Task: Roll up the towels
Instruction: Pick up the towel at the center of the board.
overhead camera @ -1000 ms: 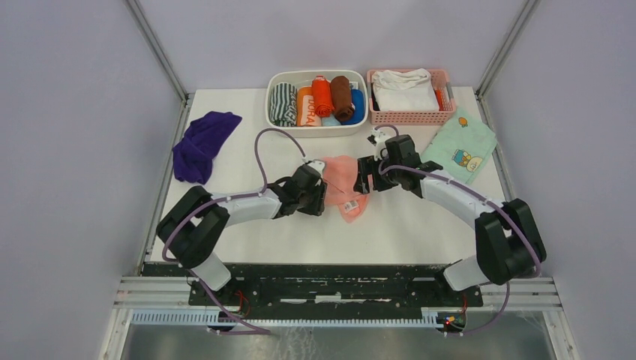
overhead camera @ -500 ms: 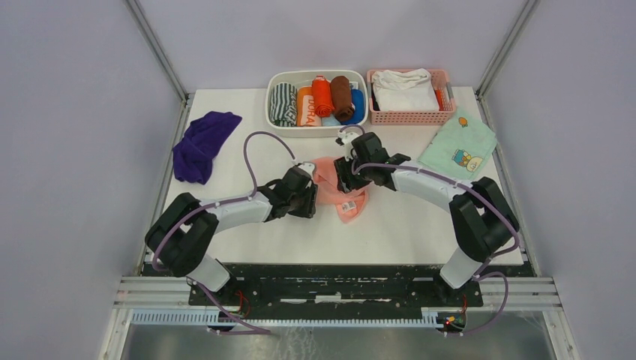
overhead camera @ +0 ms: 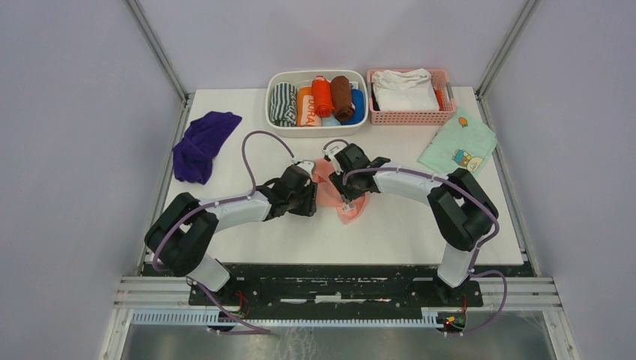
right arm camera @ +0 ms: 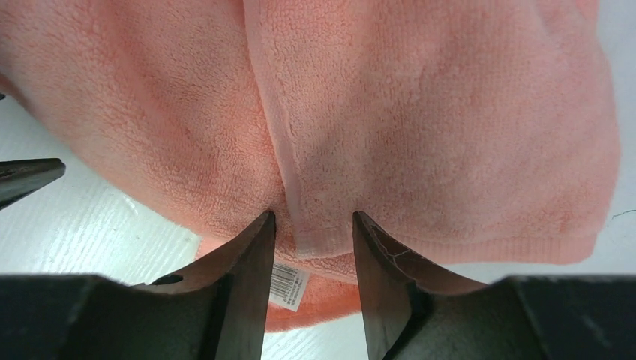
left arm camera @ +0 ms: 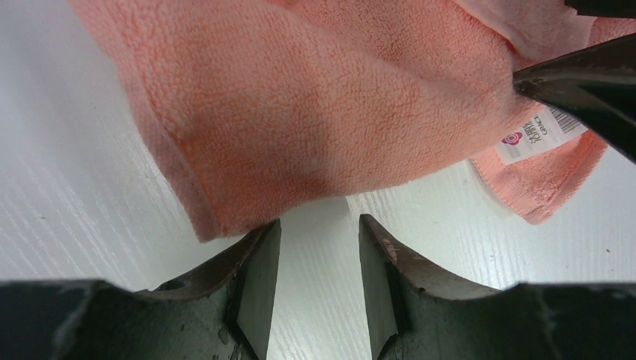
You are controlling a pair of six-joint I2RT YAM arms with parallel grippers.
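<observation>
White tabletop (overhead camera: 420, 232), bins (overhead camera: 315, 128) behind: left tool (left arm camera: 315, 225) half-open, empty; right tool (right arm camera: 311, 217) straddles pink towel (right arm camera: 450, 112) fold, grip unclear.

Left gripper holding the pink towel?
No, the left gripper has only bare table between its jaws; the pink towel lies just past their tips.

The pink towel (left arm camera: 300, 112) is soft, nubbly terry cloth with a stitched hem and a smooth printed label (left arm camera: 536, 135), the purple towel (overhead camera: 201, 144) matt cloth, the worktop (left arm camera: 67, 217) matt white with faint grain, the jaws dark, scuffed matt plastic, the white tub (overhead camera: 315, 130) and pink basket (overhead camera: 409, 117) plastic.
</observation>
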